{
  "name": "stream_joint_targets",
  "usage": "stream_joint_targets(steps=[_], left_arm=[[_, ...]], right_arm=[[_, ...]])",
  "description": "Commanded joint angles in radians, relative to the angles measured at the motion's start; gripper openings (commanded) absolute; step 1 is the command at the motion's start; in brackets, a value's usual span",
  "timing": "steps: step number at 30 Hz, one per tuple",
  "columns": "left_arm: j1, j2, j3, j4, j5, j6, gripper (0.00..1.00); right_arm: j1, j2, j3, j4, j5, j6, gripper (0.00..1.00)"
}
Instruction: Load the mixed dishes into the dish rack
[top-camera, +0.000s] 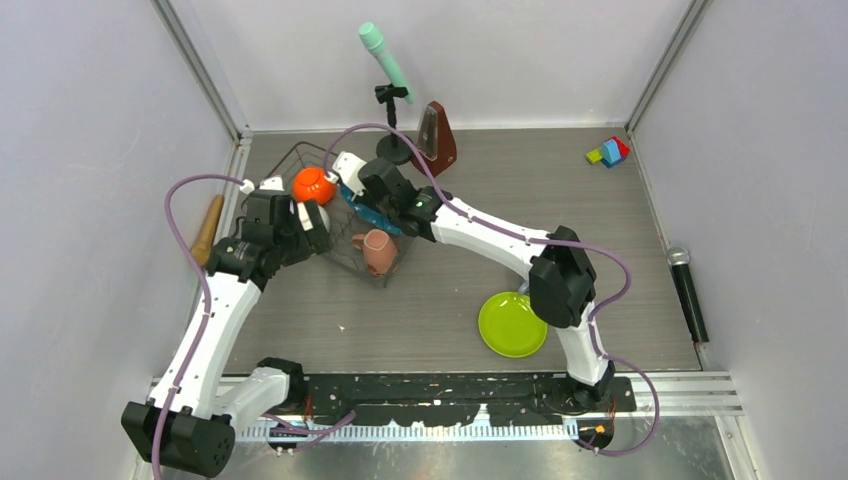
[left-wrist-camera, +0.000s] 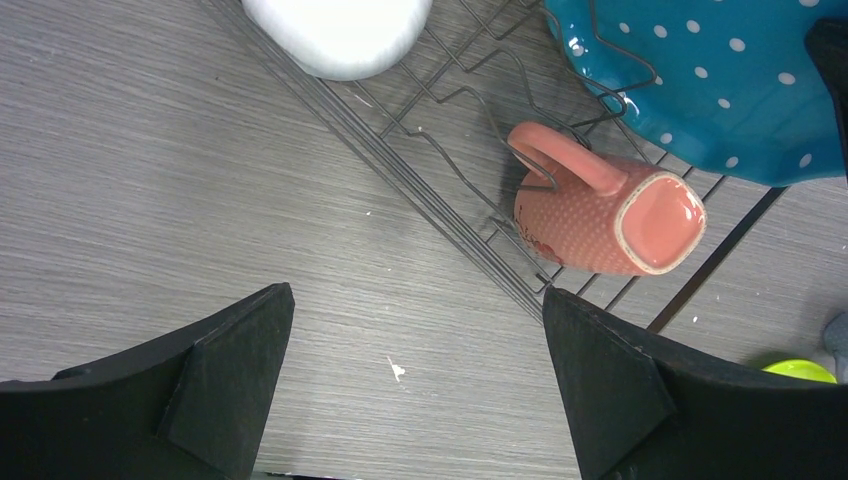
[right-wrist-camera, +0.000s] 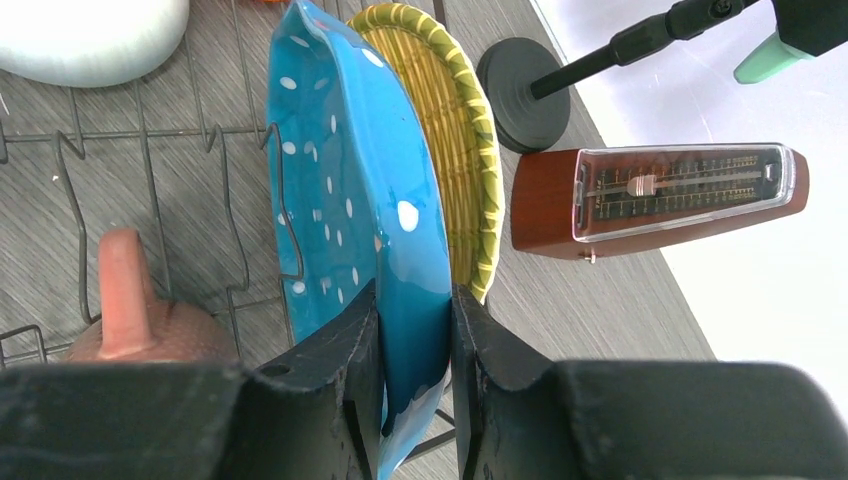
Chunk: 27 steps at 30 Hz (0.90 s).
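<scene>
The dish rack (top-camera: 345, 262) stands at the back left. It holds the orange bowl (top-camera: 313, 184), white bowl (left-wrist-camera: 340, 30), pinkish-tan mug (top-camera: 377, 250) lying on its side (left-wrist-camera: 600, 215), and the yellow woven-look plate (right-wrist-camera: 450, 130) on edge. My right gripper (right-wrist-camera: 412, 300) is shut on the rim of the blue white-dotted plate (right-wrist-camera: 340, 200), which stands on edge among the prongs beside the yellow plate. My left gripper (left-wrist-camera: 415, 300) is open and empty above the table just outside the rack's near side. The lime-green plate (top-camera: 512, 324) lies on the table by the right arm. The grey mug is beside it, mostly hidden by the arm.
A brown metronome (top-camera: 437, 138) and a black microphone stand (top-camera: 392, 150) with a mint microphone stand just behind the rack. A wooden piece (top-camera: 209, 228) lies by the left wall, toy blocks (top-camera: 608, 152) at the back right, a black microphone (top-camera: 688, 290) along the right edge.
</scene>
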Motion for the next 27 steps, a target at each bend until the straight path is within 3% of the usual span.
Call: stream_joint_targets(steps=[1,13,21,22,24,25,27], left_arm=[[0.009,-0.007,0.002,0.035,0.014,-0.004,0.99],[0.032,-0.002,-0.015,0.020,0.004,0.002,0.99],[0.045,-0.003,-0.023,0.027,0.013,0.005,0.99],[0.046,-0.001,-0.024,0.028,0.016,0.005,0.99],[0.048,0.005,-0.023,0.028,0.022,0.004,0.99],[0.049,0.006,-0.023,0.028,0.024,0.003,0.99],[0.051,0.007,-0.024,0.026,0.024,0.003,0.99]], right_arm=[[-0.016,-0.063,0.070,0.104,-0.068,0.091,0.00],[-0.023,0.095,0.338,0.014,-0.136,0.075,0.00],[-0.023,0.145,0.401,0.024,-0.149,0.075,0.02],[-0.023,0.166,0.423,0.016,-0.150,0.078,0.05],[-0.024,0.189,0.497,-0.014,-0.151,0.079,0.25],[-0.024,0.194,0.506,-0.024,-0.151,0.080,0.44],[-0.024,0.197,0.512,-0.027,-0.155,0.083,0.58]])
